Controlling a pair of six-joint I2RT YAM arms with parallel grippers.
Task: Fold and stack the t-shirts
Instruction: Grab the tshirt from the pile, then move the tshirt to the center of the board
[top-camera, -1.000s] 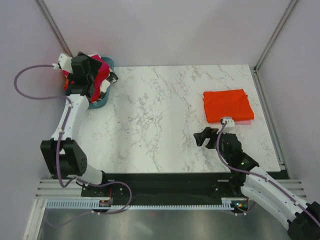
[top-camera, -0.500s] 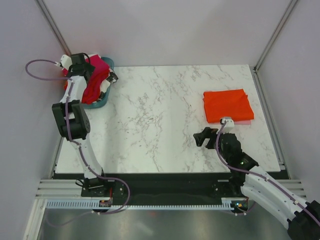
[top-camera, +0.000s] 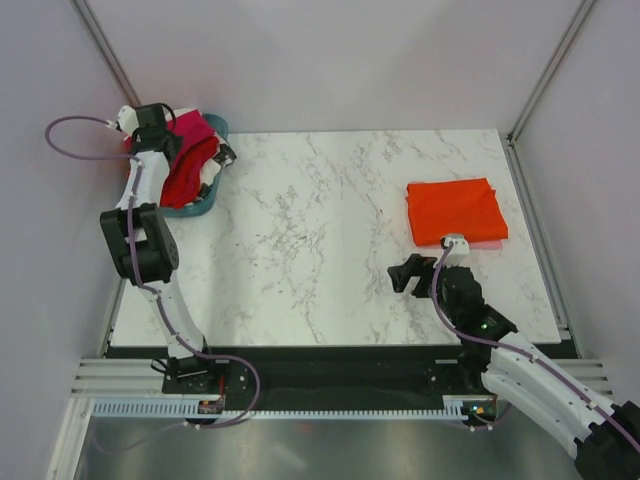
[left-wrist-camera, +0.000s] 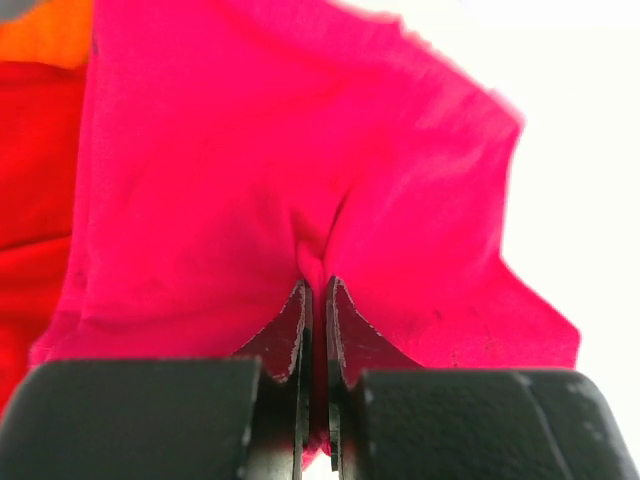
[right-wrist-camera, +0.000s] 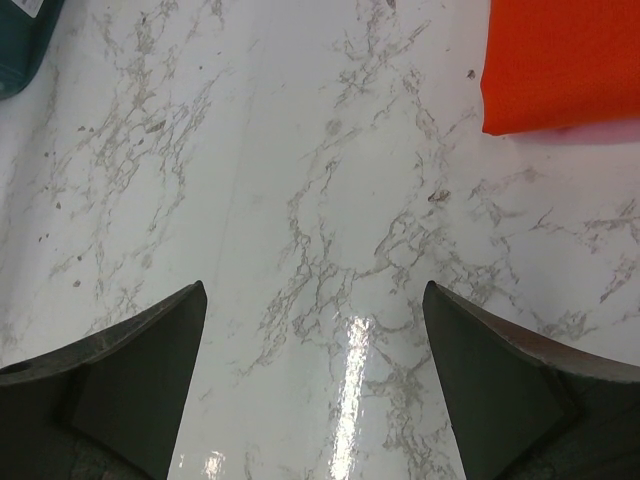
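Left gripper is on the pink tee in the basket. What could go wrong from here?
The left gripper holds only a small pucker of the magenta-pink t-shirt; it may slip out on lifting. The red t-shirt lies beside it in the teal basket and could get dragged out too. The basket sits at the table's far-left corner; a snagged pull might shift it.

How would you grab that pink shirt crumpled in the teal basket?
Pinch a raised wrinkle near the top of the pink shirt, coming down from above: it lies heaped in the basket, whose walls block the sides. The left tool is shut on just such a fold.
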